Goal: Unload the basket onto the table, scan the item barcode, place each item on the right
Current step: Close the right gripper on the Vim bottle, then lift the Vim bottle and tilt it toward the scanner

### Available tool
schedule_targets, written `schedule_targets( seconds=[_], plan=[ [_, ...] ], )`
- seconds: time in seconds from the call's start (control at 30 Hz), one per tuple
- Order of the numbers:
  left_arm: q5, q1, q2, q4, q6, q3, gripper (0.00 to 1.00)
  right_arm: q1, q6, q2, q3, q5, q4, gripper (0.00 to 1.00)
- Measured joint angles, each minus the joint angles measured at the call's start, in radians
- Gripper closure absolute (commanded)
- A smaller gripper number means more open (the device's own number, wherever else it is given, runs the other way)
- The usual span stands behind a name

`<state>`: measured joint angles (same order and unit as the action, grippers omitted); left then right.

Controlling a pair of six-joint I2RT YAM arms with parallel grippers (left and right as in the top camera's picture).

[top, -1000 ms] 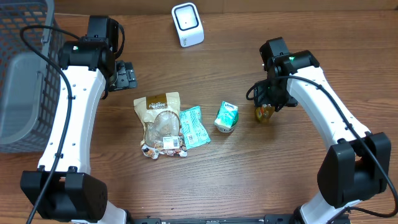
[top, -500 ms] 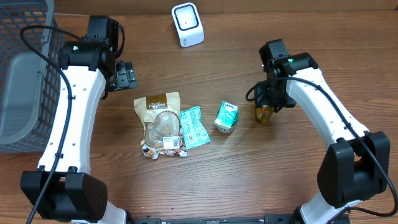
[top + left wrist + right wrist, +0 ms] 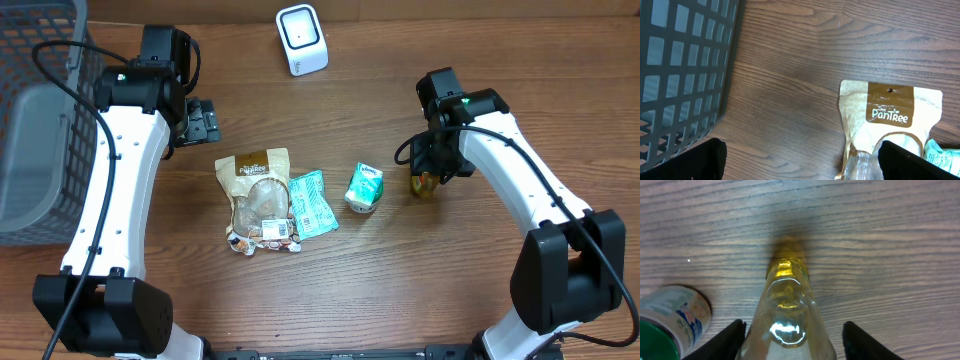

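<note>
**A:** Right wrist view: right claw (image 3: 792, 337) closing, its fingers straddling the upright bottle (image 3: 790, 295) with a sliver of gap, a carton (image 3: 675, 317) just beside.

**B:** Left claw (image 3: 800, 162) spread wide over the wood table (image 3: 790, 75), between the basket (image 3: 685, 75) wall and the pouch (image 3: 890, 115).

**A:** Far back stands the scanner (image 3: 301, 38), well apart, open wood between.

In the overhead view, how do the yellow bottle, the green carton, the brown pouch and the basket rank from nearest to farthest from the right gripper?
From the right gripper:
1. Yellow bottle, between its fingers.
2. Green carton, beside the bottle, toward the table's middle.
3. Brown pouch, beyond the carton.
4. Basket, at the far edge, by the left arm.
</note>
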<state>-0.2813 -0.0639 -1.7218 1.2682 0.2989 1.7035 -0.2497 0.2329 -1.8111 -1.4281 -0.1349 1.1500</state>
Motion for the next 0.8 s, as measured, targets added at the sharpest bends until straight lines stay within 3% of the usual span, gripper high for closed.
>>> schedule_targets(
  seconds=[0.2, 0.4, 0.8],
  plan=[
    [0.0, 0.0, 0.0, 0.0, 0.0, 0.0, 0.0, 0.0, 0.003, 0.0, 0.002, 0.01, -0.01, 0.54],
    [0.0, 0.0, 0.0, 0.0, 0.0, 0.0, 0.0, 0.003, -0.001, 0.0, -0.008, 0.043, 0.015, 0.74],
    [0.0, 0.0, 0.0, 0.0, 0.0, 0.0, 0.0, 0.141, -0.039, 0.069, -0.214, 0.303, 0.122, 0.79]
  ],
)
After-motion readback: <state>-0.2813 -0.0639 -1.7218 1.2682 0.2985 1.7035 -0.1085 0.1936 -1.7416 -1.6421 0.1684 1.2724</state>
